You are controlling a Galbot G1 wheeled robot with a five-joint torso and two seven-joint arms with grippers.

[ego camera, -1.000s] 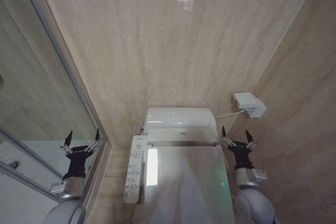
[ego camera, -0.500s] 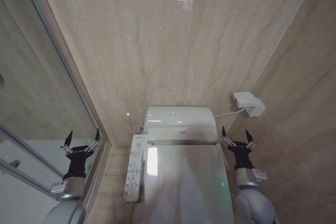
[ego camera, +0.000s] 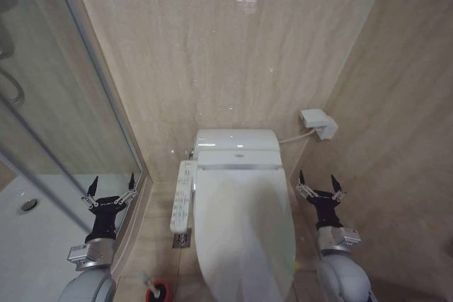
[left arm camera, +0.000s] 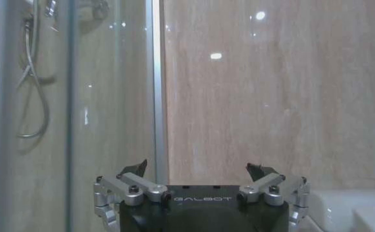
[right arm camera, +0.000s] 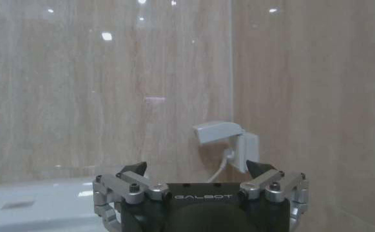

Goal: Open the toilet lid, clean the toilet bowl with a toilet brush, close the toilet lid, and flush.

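Presently: toilet lid [ego camera: 244,235] shut over the bowl between our arms. Left hand [ego camera: 110,190] and right hand [ego camera: 320,183] raised either side, both spread wide, empty. Risk, we judge: glossy lid slipping from a shallow edge grip.

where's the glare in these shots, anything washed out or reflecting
Head view: soft sheen along the closed toilet lid, small light spots on the polished wall tiles, and the glass shower panel mirrors the wall. Left wrist view: bright ceiling-light spots on the tiles above the left gripper. Right wrist view: similar spots near the top, above the right gripper; nothing washed out.
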